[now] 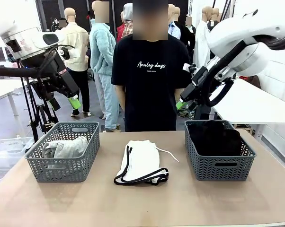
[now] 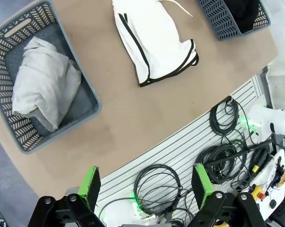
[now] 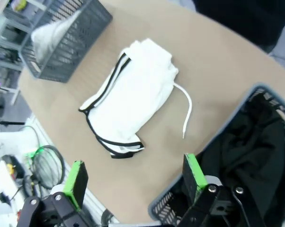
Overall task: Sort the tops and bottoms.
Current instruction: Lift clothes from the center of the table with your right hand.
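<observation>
white shorts [image 1: 141,161] folded mid-surface [image 1: 180,198], between basket of grey top [image 1: 66,147] and basket of black bottoms [image 1: 216,137]. last piece unsorted, likely bound for the black pile. left fingers [image 2: 147,185] and right fingers [image 3: 133,177] released, raised, empty.

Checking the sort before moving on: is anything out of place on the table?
Yes: the white shorts lie folded on the bare table between the two baskets, in neither one, drawstring trailing toward the right basket.
</observation>
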Tool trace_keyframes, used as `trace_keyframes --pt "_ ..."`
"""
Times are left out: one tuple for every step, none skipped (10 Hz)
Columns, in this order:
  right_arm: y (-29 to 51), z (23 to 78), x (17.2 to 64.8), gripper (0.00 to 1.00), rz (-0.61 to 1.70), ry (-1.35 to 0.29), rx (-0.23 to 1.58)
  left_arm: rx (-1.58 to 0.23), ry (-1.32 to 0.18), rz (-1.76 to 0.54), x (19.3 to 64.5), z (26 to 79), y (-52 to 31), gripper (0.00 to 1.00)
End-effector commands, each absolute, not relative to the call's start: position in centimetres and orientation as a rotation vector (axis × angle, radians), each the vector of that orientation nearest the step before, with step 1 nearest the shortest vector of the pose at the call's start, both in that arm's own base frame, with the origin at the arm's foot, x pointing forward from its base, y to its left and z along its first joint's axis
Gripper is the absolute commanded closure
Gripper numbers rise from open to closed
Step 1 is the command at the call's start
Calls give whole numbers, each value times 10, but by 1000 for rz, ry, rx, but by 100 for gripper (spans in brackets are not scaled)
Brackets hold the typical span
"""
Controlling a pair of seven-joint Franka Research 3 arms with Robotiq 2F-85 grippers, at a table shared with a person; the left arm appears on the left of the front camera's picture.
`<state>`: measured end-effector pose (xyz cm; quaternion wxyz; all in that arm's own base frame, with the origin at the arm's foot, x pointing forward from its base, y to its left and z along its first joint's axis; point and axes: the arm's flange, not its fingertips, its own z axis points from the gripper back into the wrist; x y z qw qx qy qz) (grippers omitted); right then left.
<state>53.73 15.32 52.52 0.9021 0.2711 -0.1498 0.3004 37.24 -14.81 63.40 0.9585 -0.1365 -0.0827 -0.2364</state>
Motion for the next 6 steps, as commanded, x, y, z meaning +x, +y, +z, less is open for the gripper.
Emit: trace_keyframes --pt "155 538 533 0 622 -330 561 -286 -171 -476 373 635 -146 0" --pt "155 538 533 0 622 -330 561 -286 -171 -476 373 635 -146 0" --pt "155 538 533 0 622 -330 561 -286 -171 -476 373 635 -146 0" --pt "154 528 537 0 622 -314 558 -286 -171 -476 373 635 -146 0" --pt "149 515 532 0 587 -365 548 -286 -171 -476 373 635 -146 0" --pt "164 489 535 0 581 -363 550 -286 -171 -476 373 635 -146 0"
